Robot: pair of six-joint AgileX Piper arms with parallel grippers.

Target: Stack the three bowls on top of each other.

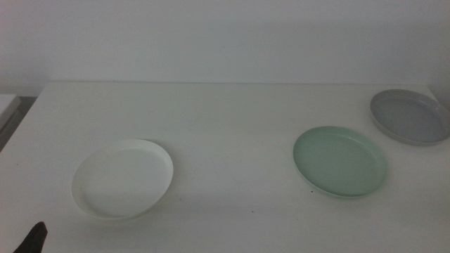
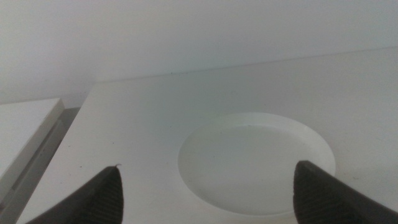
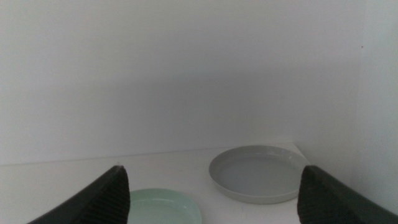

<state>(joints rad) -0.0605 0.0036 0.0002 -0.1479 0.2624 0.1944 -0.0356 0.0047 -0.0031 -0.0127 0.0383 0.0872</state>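
Observation:
Three shallow bowls lie apart on the white table [image 1: 232,119]. The white bowl [image 1: 123,178] sits at the left front, the mint green bowl [image 1: 340,161] right of centre, and the grey bowl [image 1: 410,115] at the far right. My left gripper [image 2: 208,190] is open, just short of the white bowl [image 2: 255,162], with only a dark tip [image 1: 32,239] showing in the middle view's bottom left corner. My right gripper [image 3: 214,186] is open too, above the table; beyond it lie the grey bowl [image 3: 258,173] and the mint green bowl [image 3: 163,206]. It is out of the middle view.
A white wall rises behind the table. At the far left a lower white surface [image 1: 7,105] adjoins the table across a dark gap [image 2: 37,165]. The grey bowl lies close to the table's right edge.

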